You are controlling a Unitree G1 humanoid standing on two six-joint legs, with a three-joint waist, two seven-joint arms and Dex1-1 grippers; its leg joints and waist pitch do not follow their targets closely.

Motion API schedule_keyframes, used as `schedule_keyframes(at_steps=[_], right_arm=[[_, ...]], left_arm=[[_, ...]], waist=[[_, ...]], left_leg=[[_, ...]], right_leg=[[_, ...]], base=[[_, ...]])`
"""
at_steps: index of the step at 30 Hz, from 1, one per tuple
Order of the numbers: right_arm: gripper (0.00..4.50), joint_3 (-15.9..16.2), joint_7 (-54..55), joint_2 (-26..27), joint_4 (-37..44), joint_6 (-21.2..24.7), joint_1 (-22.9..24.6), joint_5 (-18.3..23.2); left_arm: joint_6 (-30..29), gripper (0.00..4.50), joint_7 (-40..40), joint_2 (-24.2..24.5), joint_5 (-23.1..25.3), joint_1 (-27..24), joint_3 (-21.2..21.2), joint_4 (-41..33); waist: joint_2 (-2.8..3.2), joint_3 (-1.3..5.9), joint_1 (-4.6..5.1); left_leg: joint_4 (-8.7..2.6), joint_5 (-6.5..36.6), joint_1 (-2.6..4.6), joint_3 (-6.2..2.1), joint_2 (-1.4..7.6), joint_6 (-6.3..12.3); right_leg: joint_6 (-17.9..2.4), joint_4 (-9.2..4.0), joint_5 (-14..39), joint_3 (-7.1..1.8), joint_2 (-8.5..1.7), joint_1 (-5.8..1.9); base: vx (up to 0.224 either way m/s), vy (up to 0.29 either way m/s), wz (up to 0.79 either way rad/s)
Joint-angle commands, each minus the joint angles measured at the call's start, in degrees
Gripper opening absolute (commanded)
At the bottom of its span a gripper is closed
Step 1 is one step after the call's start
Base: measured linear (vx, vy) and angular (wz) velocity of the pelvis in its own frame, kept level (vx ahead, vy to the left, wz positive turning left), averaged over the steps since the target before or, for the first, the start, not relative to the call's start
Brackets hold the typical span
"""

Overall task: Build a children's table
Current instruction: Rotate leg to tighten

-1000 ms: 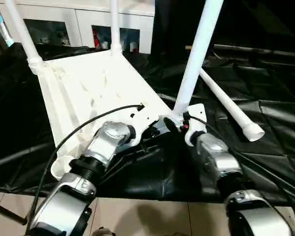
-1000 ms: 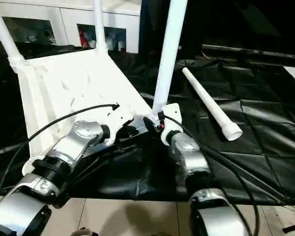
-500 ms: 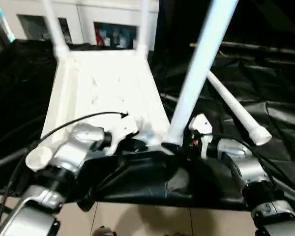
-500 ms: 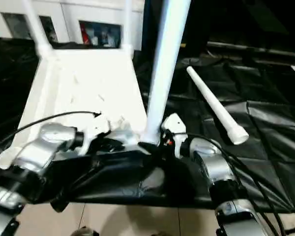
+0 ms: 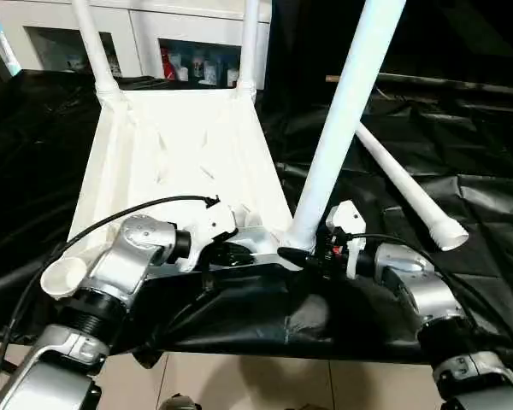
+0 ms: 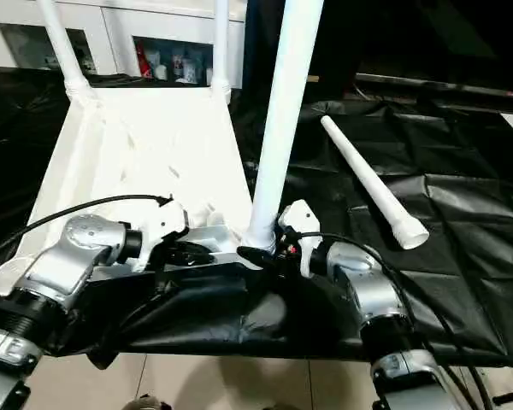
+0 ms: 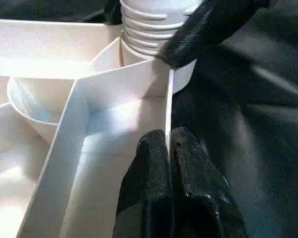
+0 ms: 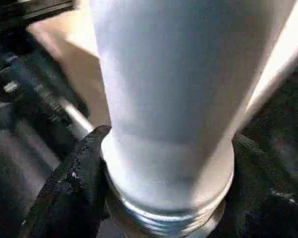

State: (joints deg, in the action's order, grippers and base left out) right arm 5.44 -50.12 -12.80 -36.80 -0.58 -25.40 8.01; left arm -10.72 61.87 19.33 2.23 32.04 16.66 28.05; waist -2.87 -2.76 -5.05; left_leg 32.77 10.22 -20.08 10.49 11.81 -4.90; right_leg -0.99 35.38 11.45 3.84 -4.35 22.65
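Observation:
The white table top lies upside down on a black sheet. Two legs stand in its far corners. A third leg stands in the near right socket. My right gripper reaches in from the right, one black finger on each side of this leg's threaded base, touching it. My left gripper is shut on the top's thin near rim wall, just left of that socket. The near left socket is empty. A fourth leg lies loose on the sheet to the right.
The black sheet covers the work surface and ends at tiled floor near me. A white glass-door cabinet stands behind the table top. A dark bar runs along the back right. Cables loop over both forearms.
The table top has turned on the sheet. My right gripper has swung to the leg's right side and narrowed around its base. The left gripper keeps its pinch on the rim.

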Motion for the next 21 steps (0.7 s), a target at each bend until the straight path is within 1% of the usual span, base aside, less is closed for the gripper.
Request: schedule_keyframes(at_steps=[1, 2, 3, 4, 5, 6, 8, 10, 11, 12, 14, 15, 16, 17, 18, 19, 20, 21], right_arm=[[2.8, 0.29, 3.31, 1.42, -2.18, 1.47, 0.3, -1.11], [2.78, -0.61, 9.58, 3.15, -4.3, 1.48, -0.37, -2.24], [2.78, -1.44, 14.0, 4.34, -5.76, 1.84, -0.98, -2.7], [2.77, -2.28, 17.81, 5.45, -7.03, 2.24, -1.58, -2.85], [2.77, -3.07, 22.09, 6.56, -8.37, 2.65, -2.33, -3.15], [2.77, -3.74, 25.36, 7.44, -9.4, 3.07, -2.93, -3.29], [2.76, -5.25, 31.24, 9.41, -11.48, 4.25, -4.25, -3.0], [2.76, -5.93, 34.84, 11.36, -13.17, 4.34, -5.47, -2.8], [2.76, -5.56, 35.18, 12.07, -13.57, 3.81, -5.83, -3.27], [2.76, -4.8, 34.86, 12.88, -13.76, 2.83, -6.09, -3.92], [2.76, -4.33, 34.27, 13.47, -13.81, 1.9, -6.23, -4.43], [3.32, -4.13, 33.24, 14.0, -13.67, 0.92, -6.32, -4.47], [3.32, -4.25, 32.94, 14.14, -13.87, 0.46, -6.55, -4.23], [3.46, -4.01, 32.33, 13.82, -14.15, -0.5, -6.93, -4.26], [3.54, -4.01, 32.33, 13.82, -14.15, -0.5, -6.93, -4.26], [3.63, -3.69, 30.53, 12.72, -13.81, -1.42, -7.07, -4.35], [3.72, -3.72, 29.61, 12.24, -13.65, -1.77, -7.13, -4.3], [3.72, -3.77, 29.11, 12.01, -13.52, -1.81, -7.13, -4.21]], left_arm=[[-0.45, 0.0, -4.01, -2.46, -0.15, -0.11, 0.37, 2.52], [-0.69, 0.0, -8.27, -4.49, 0.92, 1.19, 0.02, 4.62], [-0.91, 0.0, -10.96, -5.79, 1.61, 2.01, -0.09, 5.84], [-1.22, 0.0, -13.2, -6.94, 2.17, 2.7, -0.13, 6.81], [-1.72, 0.0, -15.12, -8.12, 2.59, 3.31, -0.12, 7.55], [-2.11, 0.0, -16.54, -9.03, 2.87, 3.74, -0.12, 8.07], [-2.75, 0.0, -19.45, -11.01, 3.67, 4.6, -0.03, 9.28], [-2.91, 0.0, -21.63, -12.99, 4.48, 5.09, 0.29, 10.11], [-2.98, 0.0, -22.07, -13.71, 4.7, 5.14, 0.53, 10.21], [-2.83, 0.0, -22.25, -14.43, 4.95, 5.14, 0.96, 10.18], [-2.54, 0.0, -22.3, -14.87, 5.1, 5.25, 1.14, 10.46], [-1.91, 0.0, -21.89, -15.14, 5.03, 5.37, 1.21, 10.8], [-1.78, 0.0, -21.78, -15.07, 4.96, 5.48, 1.12, 11.01], [-1.24, 0.0, -21.1, -14.61, 4.7, 5.56, 0.92, 11.12], [-1.24, 0.0, -21.1, -14.61, 4.7, 5.56, 0.92, 11.12], [-0.22, 0.0, -19.56, -13.57, 4.28, 5.4, 0.75, 10.79], [0.23, 0.0, -18.88, -13.13, 4.22, 5.31, 0.63, 10.65], [0.46, 0.0, -18.46, -12.93, 4.13, 5.23, 0.59, 10.51]], waist=[[-0.03, 2.99, 0.0], [-0.12, 2.97, 0.0], [0.03, 2.78, 0.08], [0.1, 2.74, 0.17], [0.18, 2.77, 0.24], [0.16, 2.91, 0.19], [0.2, 2.72, 0.3], [0.21, 2.83, 0.31], [0.11, 2.9, 0.27], [0.09, 2.97, 0.24], [0.14, 2.9, 0.24], [0.06, 2.87, 0.22], [-0.02, 2.87, 0.23], [0.06, 2.89, 0.2], [-0.05, 2.91, 0.19], [-0.17, 2.88, 0.15], [-0.15, 2.86, 0.12], [-0.15, 2.96, 0.12]], left_leg=[[-3.7, 11.84, 0.33, -0.34, 1.65, 1.38], [-3.74, 12.18, 0.26, -0.37, 1.56, 1.21], [-3.88, 13.13, 0.37, -0.39, 1.5, 0.7], [-3.9, 13.83, 0.51, -0.42, 1.49, 0.34], [-4.01, 14.42, 0.55, -0.6, 1.55, -0.62], [-3.96, 14.66, 0.69, -0.6, 1.54, -0.89], [-4.09, 15.88, 0.56, -0.63, 1.51, -0.71], [-4.08, 16.24, 0.53, -0.67, 1.41, -0.68], [-4.12, 15.94, 0.47, -0.72, 1.47, -0.73], [-4.12, 15.62, 0.35, -0.72, 1.52, -0.56], [-4.18, 15.91, 0.34, -0.69, 1.53, -0.2], [-4.21, 16.22, 0.37, -0.69, 1.53, -0.03], [-4.24, 16.27, 0.34, -0.71, 1.53, 0.04], [-4.25, 16.46, 0.37, -0.71, 1.57, 0.11], [-4.26, 16.31, 0.29, -0.74, 1.56, 0.22], [-4.23, 16.11, 0.26, -0.65, 1.53, 0.4], [-4.24, 16.13, 0.26, -0.7, 1.52, 0.54], [-4.22, 15.46, 0.11, -0.69, 1.54, 0.76]], right_leg=[[-10.77, -4.73, 13.27, -2.9, -3.93, -2.45], [-10.16, -4.85, 14.61, -2.88, -3.92, -2.47], [-9.42, -5.18, 17.11, -2.86, -3.88, -2.19], [-9.11, -5.36, 18.81, -2.85, -3.93, -2.04], [-8.54, -5.48, 20.88, -2.85, -4.1, -2.05], [-8.24, -5.59, 21.08, -2.85, -4.13, -2.01], [-7.76, -5.8, 21.62, -2.84, -4.0, -1.86], [-7.11, -5.89, 22.3, -2.81, -3.99, -1.8], [-6.8, -5.86, 21.61, -2.78, -4.01, -1.89], [-6.88, -5.73, 20.3, -2.79, -4.03, -1.93], [-7.02, -5.74, 19.52, -2.75, -3.96, -1.89], [-7.08, -5.79, 19.71, -2.75, -4.0, -1.87], [-7.07, -5.78, 19.82, -2.74, -4.0, -1.92], [-7.11, -5.82, 19.96, -2.76, -4.08, -1.88], [-7.12, -5.81, 20.02, -2.75, -4.13, -1.98], [-7.05, -5.88, 19.99, -2.79, -4.12, -1.92], [-6.99, -5.88, 20.24, -2.77, -4.16, -1.96], [-7.02, -5.76, 19.57, -2.81, -4.17, -2.11]], base=[[0.0, 0.0, 0.0], [0.0, 0.0, 0.0], [0.0, 0.0, 0.0], [0.0, 0.0, 0.0], [0.0, 0.0, 0.0], [0.0, 0.0, 0.0], [0.0, 0.0, 0.0], [0.0, 0.0, 0.0], [0.0, 0.0, 0.0], [0.0, 0.0, 0.0], [0.0, 0.0, 0.0], [0.0, 0.0, 0.0], [0.0, 0.0, 0.0], [0.0, 0.0, 0.0], [0.0, 0.0, 0.0], [0.0, 0.0, 0.0], [0.0, 0.0, 0.0], [0.0, 0.0, 0.0]])
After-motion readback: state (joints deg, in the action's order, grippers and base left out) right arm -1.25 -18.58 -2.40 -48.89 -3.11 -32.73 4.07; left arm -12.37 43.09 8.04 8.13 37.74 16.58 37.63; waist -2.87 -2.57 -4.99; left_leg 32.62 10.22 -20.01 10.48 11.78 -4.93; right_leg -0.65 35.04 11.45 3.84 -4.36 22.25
